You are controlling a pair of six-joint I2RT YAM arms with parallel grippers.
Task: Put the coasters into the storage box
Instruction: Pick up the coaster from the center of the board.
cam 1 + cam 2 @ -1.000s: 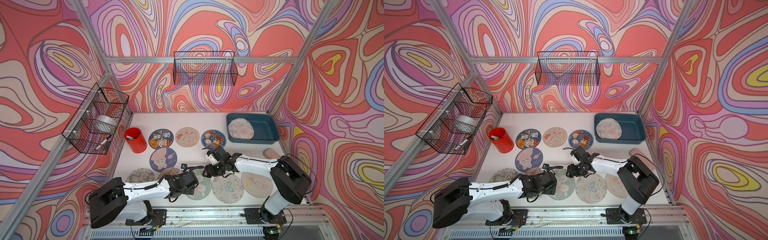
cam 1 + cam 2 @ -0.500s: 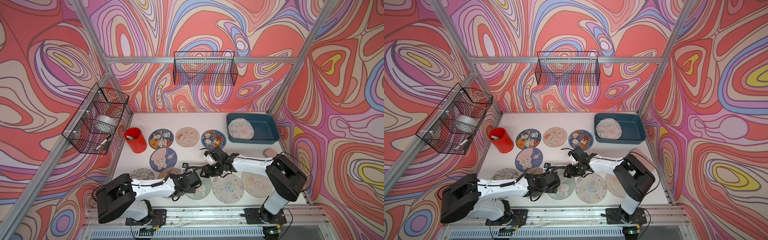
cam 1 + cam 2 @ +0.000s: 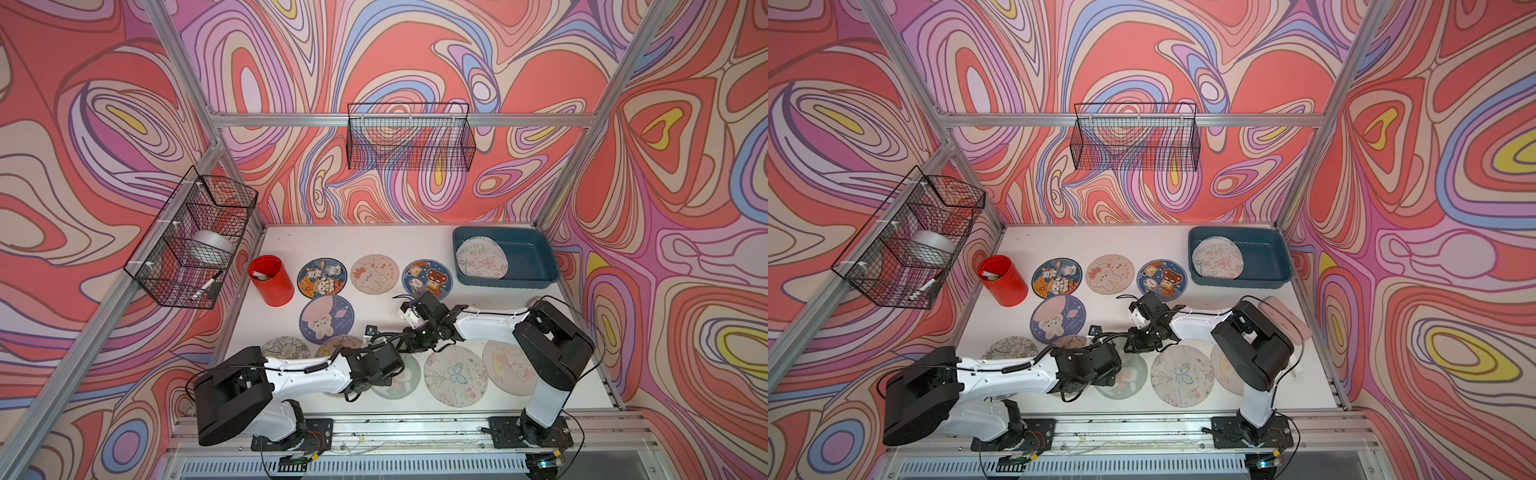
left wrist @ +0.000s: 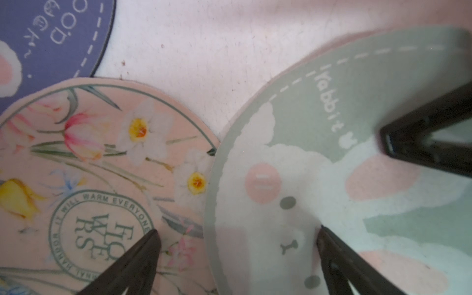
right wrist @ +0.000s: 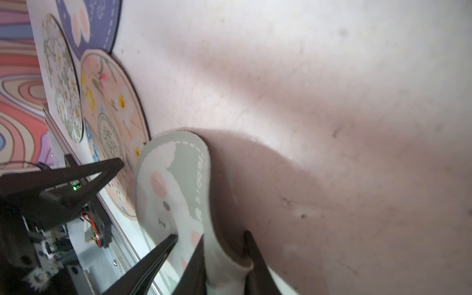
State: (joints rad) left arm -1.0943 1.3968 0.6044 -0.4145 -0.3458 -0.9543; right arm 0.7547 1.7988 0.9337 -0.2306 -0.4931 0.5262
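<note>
One thin grey-green round rabbit coaster (image 5: 173,184), rim barely pinched in the right tool (image 5: 224,240), may slip; the left tool (image 4: 237,229), wide open and empty, crowds it.

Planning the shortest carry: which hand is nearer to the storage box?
Right. The right hand, shut on the grey-green coaster, is mid-table, diagonally in front of the storage box; the left hand, open over that coaster, sits farther away, nearer the arm bases.

Grey-green coaster (image 3: 400,381) — approx half hidden under left arm (image 3: 307,371) in both top views.
</note>
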